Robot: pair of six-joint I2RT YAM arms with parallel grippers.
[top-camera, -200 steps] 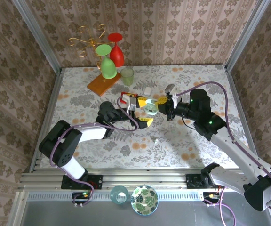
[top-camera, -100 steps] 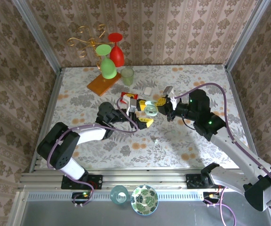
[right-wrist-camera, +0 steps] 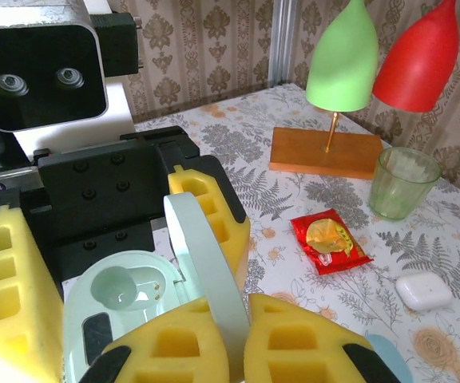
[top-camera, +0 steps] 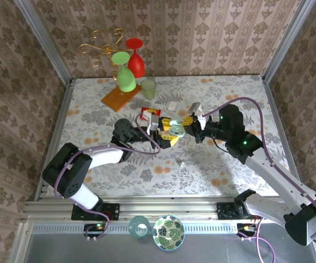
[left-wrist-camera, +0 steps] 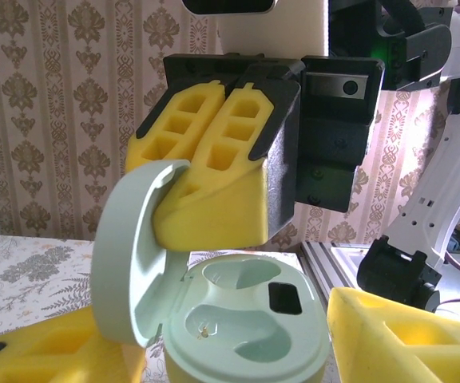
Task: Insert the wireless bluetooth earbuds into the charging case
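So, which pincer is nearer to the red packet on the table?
Left. The left pincer, partly open around the charging case, sits right beside the red packet. The right pincer grips the case's lid from the other side, farther from the packet.

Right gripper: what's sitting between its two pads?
The open charging case lid, standing on edge, passes between the right gripper yellow pads; this shows in the right wrist view.

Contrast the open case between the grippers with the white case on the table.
The charging case is pale green-blue, the white case white. The charging case is open; the white case is shut. The charging case sits between the left gripper's fingers; the white case lies free on the table. Both are smooth, rounded.
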